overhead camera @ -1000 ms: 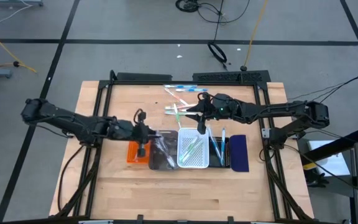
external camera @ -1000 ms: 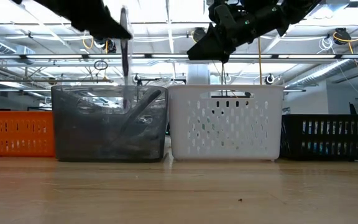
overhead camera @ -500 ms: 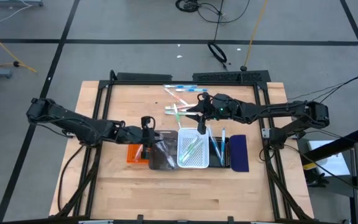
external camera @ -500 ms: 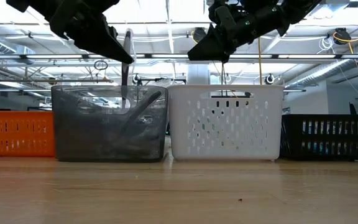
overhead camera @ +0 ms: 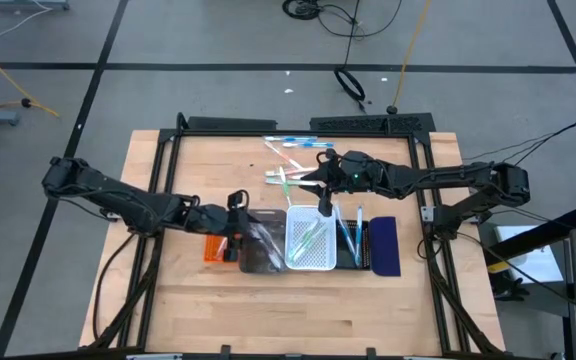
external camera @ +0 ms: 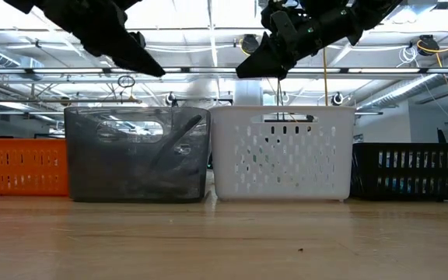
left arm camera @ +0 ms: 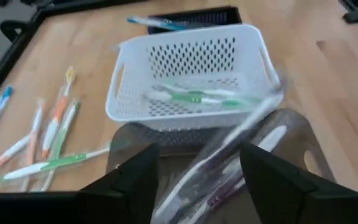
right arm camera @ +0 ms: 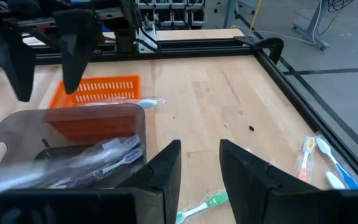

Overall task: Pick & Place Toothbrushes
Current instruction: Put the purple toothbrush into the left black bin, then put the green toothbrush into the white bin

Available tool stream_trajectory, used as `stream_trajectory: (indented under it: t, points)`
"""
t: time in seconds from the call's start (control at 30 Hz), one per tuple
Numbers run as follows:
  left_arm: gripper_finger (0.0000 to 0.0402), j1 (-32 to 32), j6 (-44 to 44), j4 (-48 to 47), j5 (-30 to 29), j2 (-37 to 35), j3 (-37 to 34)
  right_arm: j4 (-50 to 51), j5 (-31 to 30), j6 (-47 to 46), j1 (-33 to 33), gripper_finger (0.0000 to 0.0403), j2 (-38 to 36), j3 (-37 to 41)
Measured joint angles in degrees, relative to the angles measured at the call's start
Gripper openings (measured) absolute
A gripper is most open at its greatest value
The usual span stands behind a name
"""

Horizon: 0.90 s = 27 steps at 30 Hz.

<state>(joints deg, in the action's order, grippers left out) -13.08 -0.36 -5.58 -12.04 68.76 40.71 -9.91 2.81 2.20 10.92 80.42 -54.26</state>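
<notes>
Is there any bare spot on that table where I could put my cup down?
Yes: the wooden table is bare along its near edge, in front of the row of trays, and on the left beyond the orange tray. It is crowded behind the white tray, where loose toothbrushes lie and one claw hovers.

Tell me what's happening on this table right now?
Two robot arms are sorting toothbrushes into a row of small trays. The left gripper hangs open above the grey tray, which holds wrapped toothbrushes. The right gripper hovers behind the white tray, where green toothbrushes lie; whether it holds anything is unclear. More loose toothbrushes remain on the table beyond the trays. An orange tray sits beside the grey one.
</notes>
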Motion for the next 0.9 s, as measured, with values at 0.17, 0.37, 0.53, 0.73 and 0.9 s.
stream_trajectory:
  t: [0.17, 0.37, 0.53, 0.73, 0.9]
  points:
    - [0.0229, 0.04, 2.70, -0.31, -7.12, -0.25, 0.00, 0.33, 0.02, 0.00, 0.00, 0.0100, 0.00, 0.00]
    - [0.0229, 4.86, 10.48, -0.28, -18.73, -0.25, 0.00, 0.57, 0.04, -0.93, 0.00, 0.0100, 0.00, 0.00]
    - [0.0229, 15.08, 11.83, -0.50, -9.46, -0.20, 0.00, 0.57, 0.04, -1.05, 0.00, 0.0100, 0.00, 0.00]
    - [0.0229, 26.76, 13.10, -0.76, -0.63, 0.30, 0.00, 0.59, 0.04, -0.98, 0.00, 0.0100, 0.00, 0.00]
    - [0.0224, 33.62, 12.78, -0.65, 5.29, 4.68, 0.00, 0.59, 0.03, -0.28, 0.00, 0.0100, 0.00, 0.00]
